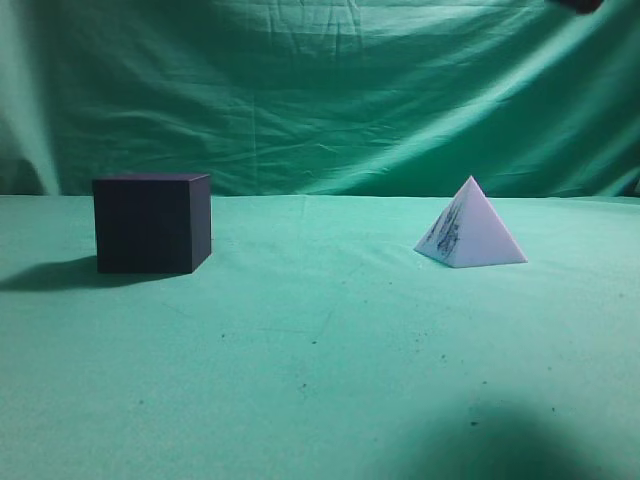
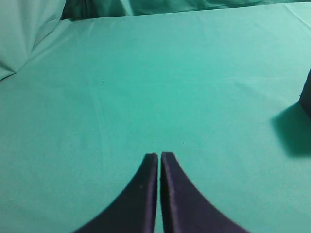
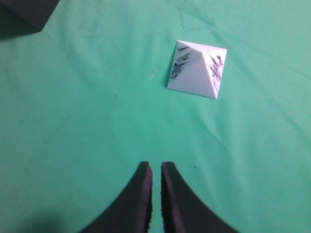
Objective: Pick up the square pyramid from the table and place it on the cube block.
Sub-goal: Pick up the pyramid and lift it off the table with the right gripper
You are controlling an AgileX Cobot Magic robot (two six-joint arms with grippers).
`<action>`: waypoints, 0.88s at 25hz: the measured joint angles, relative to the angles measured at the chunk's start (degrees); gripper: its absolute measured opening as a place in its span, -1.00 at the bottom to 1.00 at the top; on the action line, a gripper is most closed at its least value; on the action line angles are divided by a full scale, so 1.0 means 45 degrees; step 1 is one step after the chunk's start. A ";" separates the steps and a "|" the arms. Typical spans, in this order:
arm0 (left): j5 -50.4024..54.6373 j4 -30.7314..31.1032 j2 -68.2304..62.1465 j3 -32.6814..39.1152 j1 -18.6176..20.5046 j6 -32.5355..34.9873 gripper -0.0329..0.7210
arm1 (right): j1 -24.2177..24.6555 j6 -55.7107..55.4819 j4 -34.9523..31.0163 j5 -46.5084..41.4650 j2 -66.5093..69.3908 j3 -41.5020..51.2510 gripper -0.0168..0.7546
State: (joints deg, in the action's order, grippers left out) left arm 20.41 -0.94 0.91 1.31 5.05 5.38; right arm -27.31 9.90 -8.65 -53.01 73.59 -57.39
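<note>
The white square pyramid (image 1: 472, 230) with dark scribbly marks stands on the green table (image 1: 320, 360) at the right. It also shows in the right wrist view (image 3: 198, 70), ahead of my right gripper (image 3: 156, 166), which is shut, empty and well short of it. The dark cube block (image 1: 152, 222) stands at the left; one corner shows in the right wrist view (image 3: 26, 13) and an edge in the left wrist view (image 2: 306, 94). My left gripper (image 2: 159, 155) is shut and empty over bare cloth, left of the cube.
A wrinkled green backdrop cloth (image 1: 320, 90) hangs behind the table. A dark bit of an arm (image 1: 578, 5) shows at the top right of the exterior view. Cloth folds lie at the left wrist view's top left (image 2: 24, 29).
</note>
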 joint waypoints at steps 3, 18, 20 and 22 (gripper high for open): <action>0.0000 0.0000 0.0000 0.0000 0.0000 0.0000 -0.91 | -0.0097 -0.0022 0.0000 0.0031 0.1359 -0.0826 -0.62; 0.0000 0.0000 0.0000 0.0000 0.0000 0.0000 -0.91 | -0.0097 -0.0146 0.0172 0.0380 0.6472 -0.3775 0.51; 0.0000 0.0000 0.0000 0.0000 0.0000 0.0000 -0.91 | -0.0097 -0.0451 0.0587 0.0407 0.7054 -0.4124 0.51; 0.0000 0.0000 0.0000 0.0000 0.0000 0.0000 -0.91 | -0.0097 -0.0697 0.1039 0.0441 0.7502 -0.4389 0.51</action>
State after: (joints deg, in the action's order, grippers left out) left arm 20.41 -0.94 0.91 1.31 5.05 5.38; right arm -27.75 6.77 -3.97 -51.03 107.35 -77.14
